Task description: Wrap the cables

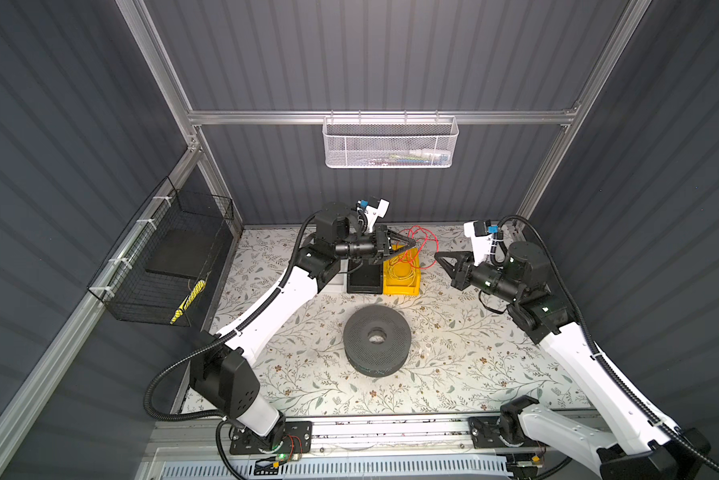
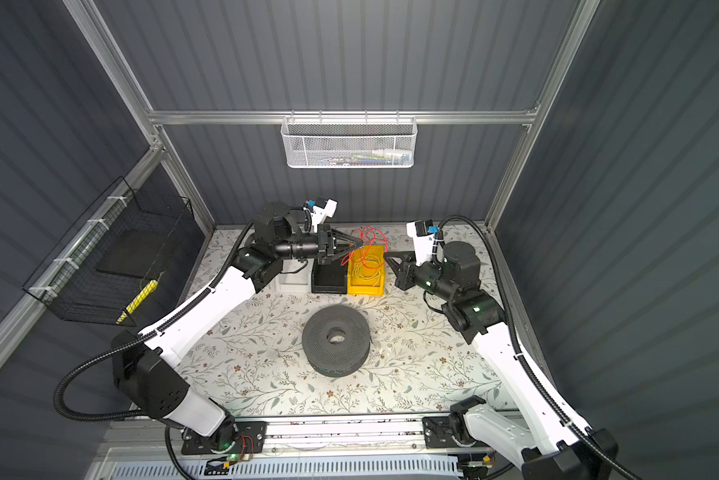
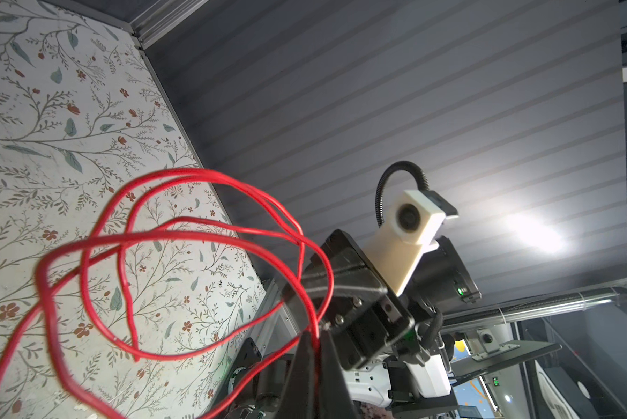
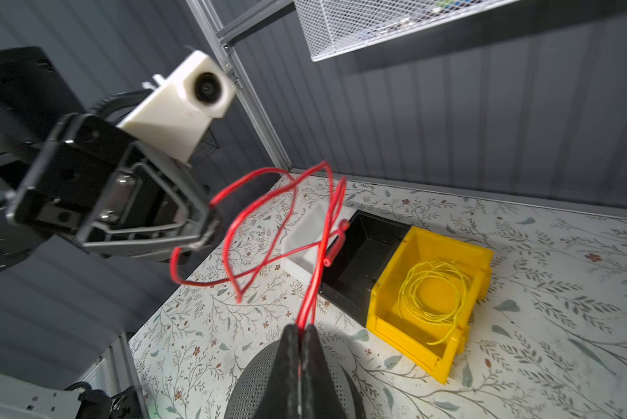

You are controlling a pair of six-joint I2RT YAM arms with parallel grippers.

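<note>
Mid-table, nearest: a dark perforated spool point(image 1: 376, 340). Behind it, a thin yellow cable point(image 4: 408, 294) lies coiled in a glossy yellow bin point(image 4: 391, 283). Above it, left gripper point(image 1: 411, 243) and right gripper point(image 4: 301, 332) are each clenched on the springy red cable point(image 3: 185, 173), loose loops between. Advise even tension when winding.

Dark grey ribbed walls point(image 1: 391, 54) and an aluminium frame point(image 1: 266, 117) enclose a pale, floral-patterned tabletop point(image 1: 474, 353).
</note>
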